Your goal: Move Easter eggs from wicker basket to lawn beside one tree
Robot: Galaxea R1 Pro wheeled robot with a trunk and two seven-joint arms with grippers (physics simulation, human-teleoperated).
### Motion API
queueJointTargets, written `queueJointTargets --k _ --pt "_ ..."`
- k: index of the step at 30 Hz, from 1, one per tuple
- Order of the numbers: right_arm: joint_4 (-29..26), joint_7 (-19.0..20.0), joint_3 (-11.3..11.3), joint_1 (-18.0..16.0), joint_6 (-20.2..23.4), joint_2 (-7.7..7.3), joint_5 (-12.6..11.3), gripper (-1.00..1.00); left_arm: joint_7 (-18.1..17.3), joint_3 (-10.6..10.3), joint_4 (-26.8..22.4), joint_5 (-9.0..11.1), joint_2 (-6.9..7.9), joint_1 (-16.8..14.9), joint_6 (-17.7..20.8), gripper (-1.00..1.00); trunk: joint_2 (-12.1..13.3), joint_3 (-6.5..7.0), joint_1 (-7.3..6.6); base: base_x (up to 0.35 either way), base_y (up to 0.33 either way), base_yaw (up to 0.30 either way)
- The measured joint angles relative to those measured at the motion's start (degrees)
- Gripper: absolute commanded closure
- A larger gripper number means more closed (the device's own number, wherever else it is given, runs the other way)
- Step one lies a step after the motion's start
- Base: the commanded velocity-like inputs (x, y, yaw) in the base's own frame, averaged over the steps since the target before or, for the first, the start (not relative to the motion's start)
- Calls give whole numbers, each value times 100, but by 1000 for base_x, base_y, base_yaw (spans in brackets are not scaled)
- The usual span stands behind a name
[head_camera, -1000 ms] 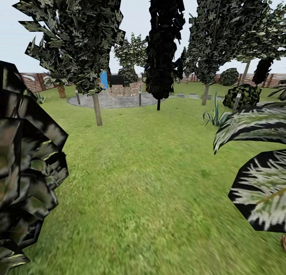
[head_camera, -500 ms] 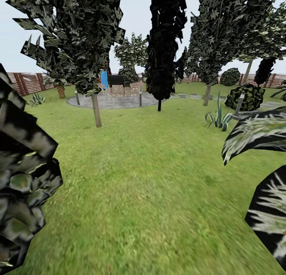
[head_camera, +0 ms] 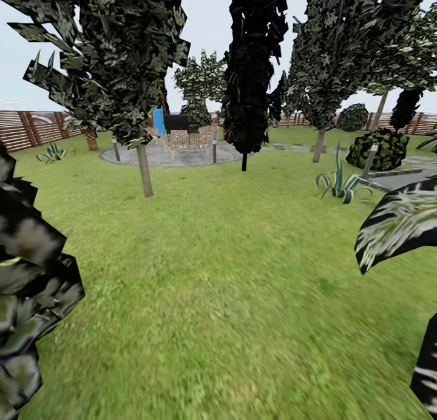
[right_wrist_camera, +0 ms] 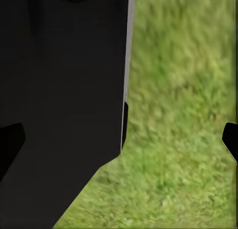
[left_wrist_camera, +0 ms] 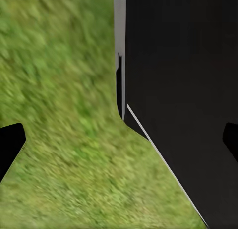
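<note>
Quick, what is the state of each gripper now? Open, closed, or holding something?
Left gripper: open, fingertips at the picture's two edges, nothing between them, grass beneath.
Right gripper: open, also empty.

The head view looks forward and slightly down from standing height across the lawn (head_camera: pixel 230 274), facing a paved circle (head_camera: pixel 176 156) and a wooden fence (head_camera: pixel 24 128) far off. A grey-trunked tree (head_camera: pixel 144 171) stands at mid-distance left of centre, a near-black cypress (head_camera: pixel 252 68) beside it. Dark foliage (head_camera: pixel 30 298) crowds the lens at the left edge, and a striped leaf (head_camera: pixel 400 226) at the right.

The left wrist view points down at blurred grass (left_wrist_camera: pixel 64 114) from close by, alongside the robot's dark body panel (left_wrist_camera: pixel 183 90). The right wrist view mirrors it: grass (right_wrist_camera: pixel 183 114) beside the same kind of dark panel (right_wrist_camera: pixel 59 90). All 3 views share only the lawn.
</note>
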Motion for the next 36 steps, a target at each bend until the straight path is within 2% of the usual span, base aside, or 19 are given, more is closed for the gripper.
queueJointTargets --k 15,36 --pt "0 1 -1 0 -5 -2 1 -100 6 0 8 0 0 0 -8 -100 0 0 2 47 0 0" --pt "0 1 -1 0 3 -1 -19 -100 5 0 0 0 0 0 0 -100 0 0 0 328 0 0"
